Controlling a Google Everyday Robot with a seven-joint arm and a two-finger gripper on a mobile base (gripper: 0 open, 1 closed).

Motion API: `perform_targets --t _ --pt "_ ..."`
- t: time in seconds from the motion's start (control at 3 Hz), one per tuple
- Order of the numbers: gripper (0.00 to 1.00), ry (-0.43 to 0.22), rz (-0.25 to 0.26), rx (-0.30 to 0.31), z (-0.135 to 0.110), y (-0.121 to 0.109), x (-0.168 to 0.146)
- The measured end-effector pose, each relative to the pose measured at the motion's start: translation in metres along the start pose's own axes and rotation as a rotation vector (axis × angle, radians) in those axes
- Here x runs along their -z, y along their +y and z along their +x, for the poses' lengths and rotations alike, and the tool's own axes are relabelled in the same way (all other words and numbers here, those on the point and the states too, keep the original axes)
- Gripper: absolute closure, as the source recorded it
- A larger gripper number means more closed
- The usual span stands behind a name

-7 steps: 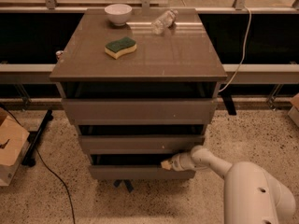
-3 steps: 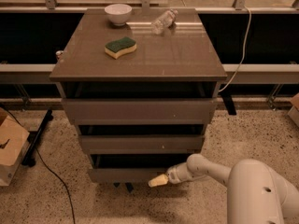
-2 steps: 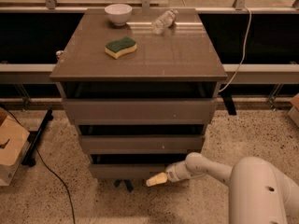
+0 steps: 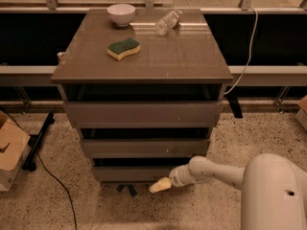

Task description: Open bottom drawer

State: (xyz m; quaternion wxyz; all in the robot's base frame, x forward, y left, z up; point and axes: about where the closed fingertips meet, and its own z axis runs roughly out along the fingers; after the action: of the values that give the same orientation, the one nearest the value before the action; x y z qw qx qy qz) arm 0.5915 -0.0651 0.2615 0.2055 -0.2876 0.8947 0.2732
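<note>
Robot body (image 4: 273, 195) fills bottom right, white shell. Arm (image 4: 216, 171) reaches left from it, low over the speckled floor (image 4: 72, 205).

Gripper (image 4: 160, 185) sits at the foot of the cabinet (image 4: 64, 75), pale yellow tip pointing left and slightly down. It's just in front of the lower edge of the bottom drawer (image 4: 134, 173), right of centre. Contact with the front: can't tell. Gripper state: can't tell from this angle, and nothing is visibly held.

Bottom drawer is the lowest of three grey-brown slab fronts, no handle. Dark gap runs along its top edge under the middle drawer (image 4: 144, 147). Top drawer (image 4: 144, 113) is the tallest and widest front, with another dark gap above it under the cabinet top.

Left of the cabinet: cardboard box (image 4: 9, 147) on the floor at frame edge, black cable (image 4: 55, 178) snaking past it.

On the cabinet top, nearest first: green-on-yellow sponge (image 4: 123, 48) left of centre; clear plastic bottle (image 4: 169, 21) lying on its side near the back; white bowl (image 4: 121, 13) upright at back left, well apart from the bottle.

White cord (image 4: 247, 56) hangs down behind the right rear corner.
</note>
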Motion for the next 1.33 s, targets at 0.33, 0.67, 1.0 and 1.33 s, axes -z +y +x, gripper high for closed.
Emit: perform_targets --t 0.33,0.67,1.0,1.33 --pt "0.00 0.000 0.030 0.066 -0.007 -0.003 -0.007" --pt "0.00 0.015 0.041 0.123 -0.010 -0.014 -0.023" --pt "0.00 0.021 0.053 0.157 -0.018 -0.034 -0.037" --pt "0.00 0.019 0.072 0.171 -0.023 -0.053 -0.044"
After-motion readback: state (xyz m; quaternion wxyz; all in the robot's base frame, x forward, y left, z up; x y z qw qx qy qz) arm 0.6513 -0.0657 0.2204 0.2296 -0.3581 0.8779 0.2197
